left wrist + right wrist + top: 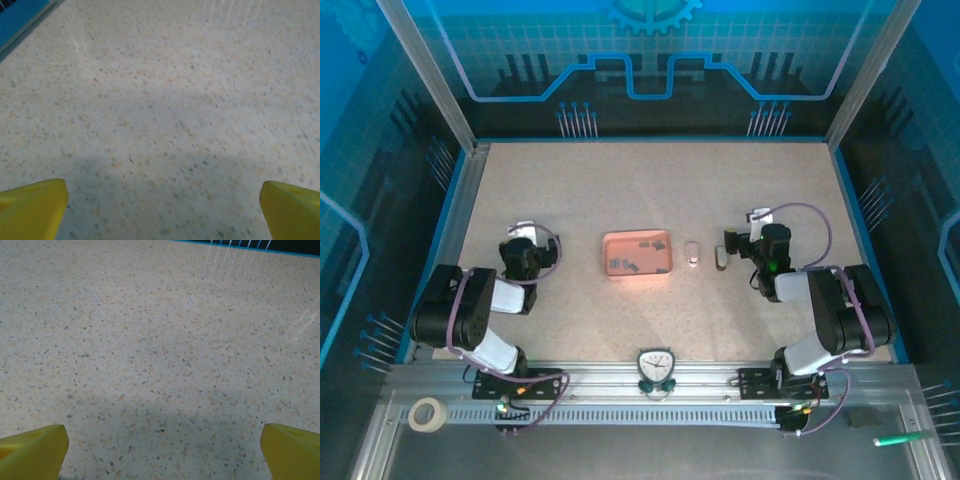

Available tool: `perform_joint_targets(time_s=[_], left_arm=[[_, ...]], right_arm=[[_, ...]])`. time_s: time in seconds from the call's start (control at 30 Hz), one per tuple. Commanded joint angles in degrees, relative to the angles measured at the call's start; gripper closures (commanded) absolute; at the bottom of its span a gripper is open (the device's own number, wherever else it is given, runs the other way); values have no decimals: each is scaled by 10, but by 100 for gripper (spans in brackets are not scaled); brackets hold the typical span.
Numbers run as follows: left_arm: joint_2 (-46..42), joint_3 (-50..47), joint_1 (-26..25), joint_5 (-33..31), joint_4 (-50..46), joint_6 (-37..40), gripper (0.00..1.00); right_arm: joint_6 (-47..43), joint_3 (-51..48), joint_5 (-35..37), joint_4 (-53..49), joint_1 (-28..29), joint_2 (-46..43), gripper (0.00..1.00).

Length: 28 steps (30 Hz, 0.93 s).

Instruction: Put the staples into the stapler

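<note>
The stapler [692, 254], tiny and white, lies on the table just right of a salmon-pink tray [663, 268]. Several dark grey staples [626, 264] lie inside that tray. My left gripper [528, 244] is well to the left of the tray, open, with bare table between its yellow fingers [31, 207]. My right gripper [758, 240] is to the right of the stapler, also open over bare table [165, 365], yellow fingers [292, 450] far apart. Neither gripper [162, 212] [164, 452] holds anything.
A small grey-white piece [721, 257] lies between the stapler and my right gripper. A timer [655, 366] stands on the front rail, a tape roll [426, 413] at the near left. Blue-edged walls [650, 140] bound the table.
</note>
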Motion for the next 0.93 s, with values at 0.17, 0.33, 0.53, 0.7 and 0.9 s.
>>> perform_joint_targets(time_s=[0.17,0.33,0.53,0.7,0.9], left_arm=[[-4,40,-6,36,28,-10,1],[-3,45,-9,41,23,-3,1],[-3,45,-10,41,23,-2,1],[-3,46,-9,42,23,-3,1],[-3,45,-9,42,23,-2,1]], right_arm=[[-5,0,-18,66,-13,0,0],[-5,0,-18,66,-13,0,0],[-4,0,-27,65,-18,0,0],[-4,0,-27,65,-17,0,0],[-3,-1,-28,66,-18,0,0]])
